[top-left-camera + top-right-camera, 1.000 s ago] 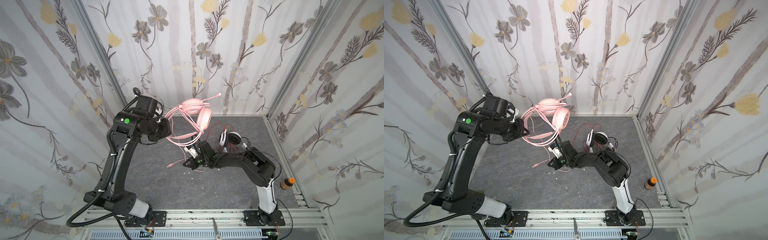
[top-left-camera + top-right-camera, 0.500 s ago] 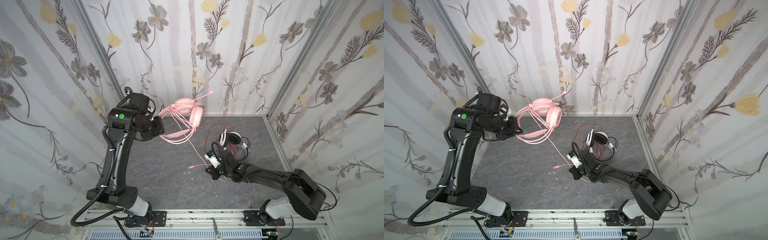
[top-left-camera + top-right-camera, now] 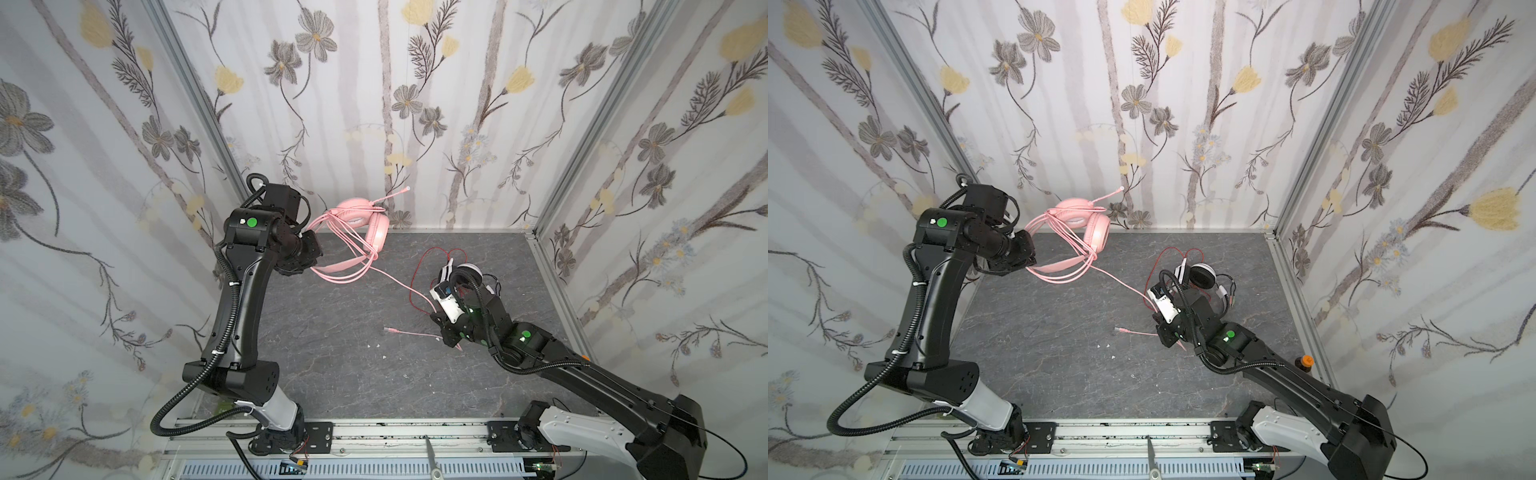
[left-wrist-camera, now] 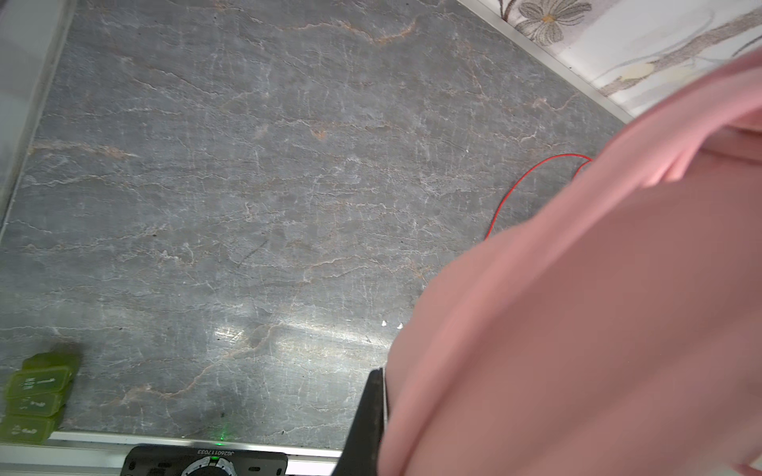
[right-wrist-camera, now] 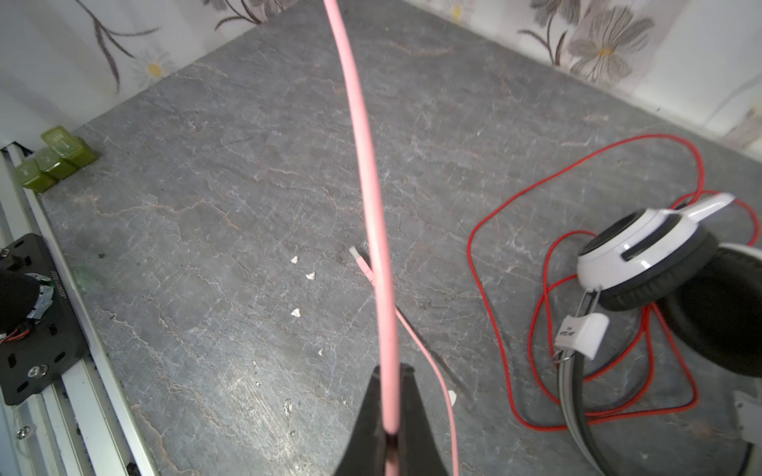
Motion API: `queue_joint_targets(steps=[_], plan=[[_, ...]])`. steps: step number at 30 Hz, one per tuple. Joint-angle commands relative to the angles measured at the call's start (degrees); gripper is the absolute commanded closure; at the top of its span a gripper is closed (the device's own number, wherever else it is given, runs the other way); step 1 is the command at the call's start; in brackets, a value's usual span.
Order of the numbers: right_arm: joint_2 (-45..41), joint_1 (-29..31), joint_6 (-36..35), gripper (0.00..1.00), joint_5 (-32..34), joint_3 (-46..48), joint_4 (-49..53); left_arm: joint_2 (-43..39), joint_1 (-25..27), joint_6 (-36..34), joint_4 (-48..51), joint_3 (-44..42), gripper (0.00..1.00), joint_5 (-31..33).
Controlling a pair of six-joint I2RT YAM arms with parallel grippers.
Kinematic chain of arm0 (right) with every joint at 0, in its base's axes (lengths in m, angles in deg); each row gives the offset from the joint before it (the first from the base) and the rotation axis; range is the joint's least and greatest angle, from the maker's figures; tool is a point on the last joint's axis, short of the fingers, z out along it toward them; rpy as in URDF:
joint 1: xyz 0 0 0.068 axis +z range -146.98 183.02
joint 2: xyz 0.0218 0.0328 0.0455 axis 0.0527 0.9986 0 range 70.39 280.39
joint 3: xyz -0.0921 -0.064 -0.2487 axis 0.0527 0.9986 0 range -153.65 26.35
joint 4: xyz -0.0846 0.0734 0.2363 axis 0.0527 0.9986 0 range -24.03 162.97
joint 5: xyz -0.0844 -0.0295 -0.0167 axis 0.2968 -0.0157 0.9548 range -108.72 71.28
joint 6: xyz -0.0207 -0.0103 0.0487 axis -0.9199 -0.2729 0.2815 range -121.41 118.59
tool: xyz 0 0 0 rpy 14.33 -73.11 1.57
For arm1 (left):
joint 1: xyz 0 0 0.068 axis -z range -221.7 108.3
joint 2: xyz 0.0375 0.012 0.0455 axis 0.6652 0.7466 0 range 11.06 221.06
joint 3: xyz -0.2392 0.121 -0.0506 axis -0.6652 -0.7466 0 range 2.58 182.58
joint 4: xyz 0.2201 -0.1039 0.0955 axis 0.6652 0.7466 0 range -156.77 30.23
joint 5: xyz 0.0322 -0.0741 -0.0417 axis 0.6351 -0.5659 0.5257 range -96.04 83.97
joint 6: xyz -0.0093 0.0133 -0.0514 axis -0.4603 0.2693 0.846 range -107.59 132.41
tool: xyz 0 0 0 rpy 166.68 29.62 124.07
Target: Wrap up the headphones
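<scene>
Starting at the left, the left gripper [image 3: 312, 255] is up off the table [image 3: 332, 365] near the back-left corner. Its fingers are clamped on the headband of the pink headset [image 3: 368, 222]. The headset hangs in the air with its earcups toward the back wall and its mic boom poking upward. In the left wrist view it is a pink blur filling half the picture, too close to show the grip itself. A green pill box [image 4: 37, 399] sits at the table's edge by the rail.

Loops of the pink cord [image 3: 399, 282] are slung around the headband. From there one strand slants down across the middle of the table. Its plug [image 3: 388, 330] lies flat on the grey surface beside a few white specks.

Further right, the right gripper [image 3: 451, 337] is well up off the table, jaws pinched tight on that pink cord (the right wrist view shows it plainly). Just behind it, the white-and-black headset [image 3: 465, 274] lies on the table, with its red cord [image 3: 419, 270] sprawled in loose loops around it. At the far right, an orange-capped bottle [image 3: 1306, 360] stands inside the frame rail.
</scene>
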Motion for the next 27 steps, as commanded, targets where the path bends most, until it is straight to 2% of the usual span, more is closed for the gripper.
queue_joint_targets(steps=[1,6,11,17,22,24,27], plan=[[-3.0,1.6,-7.5,1.00,4.4,-3.6,4.0,0.8,0.2,-1.3,-3.2,0.3,1.00,3.1],[-6.1,6.7,-16.1,1.00,8.8,-9.7,5.3,2.1,2.1,-2.4,-2.0,0.4,1.00,7.3],[-5.3,9.7,-25.1,1.00,11.7,-17.4,8.7,2.9,6.2,-2.7,0.3,0.4,1.00,13.6],[-4.1,14.7,-39.0,1.00,19.0,-22.0,11.2,3.2,10.0,-2.8,2.0,0.8,1.00,18.4],[-4.0,15.6,-51.9,1.00,37.3,-17.4,1.5,4.5,13.6,-6.6,4.3,1.9,1.00,19.0],[-3.7,15.2,-57.6,1.00,40.7,-15.8,-2.6,5.6,15.4,-7.6,6.4,2.9,1.00,21.2],[-4.4,14.3,-64.6,1.00,38.8,-15.1,-7.7,7.0,18.3,-8.2,9.2,4.2,1.00,24.4]])
